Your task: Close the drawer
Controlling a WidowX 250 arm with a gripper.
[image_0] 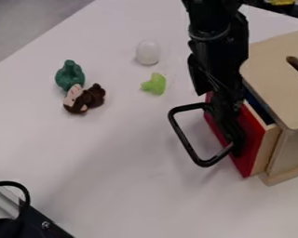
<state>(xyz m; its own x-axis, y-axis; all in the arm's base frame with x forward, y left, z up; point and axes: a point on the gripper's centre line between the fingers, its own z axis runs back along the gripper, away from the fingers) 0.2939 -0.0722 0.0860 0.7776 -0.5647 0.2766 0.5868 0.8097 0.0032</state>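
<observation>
Well, your hand [235, 137] is at the red drawer front [253, 142], likely to push; I can't tell whether it's open or closed.

The right edge crops the wooden box [273, 65]; the gripper [234, 139] partly hides the red drawer [254, 139]

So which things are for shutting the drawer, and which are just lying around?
For the job:
- red-fronted drawer, slightly open
- its black handle
- wooden box
- gripper, at the drawer front

Just lying about:
- dark green toy
- brown monkey toy
- light green piece
- white egg-shaped thing
</observation>
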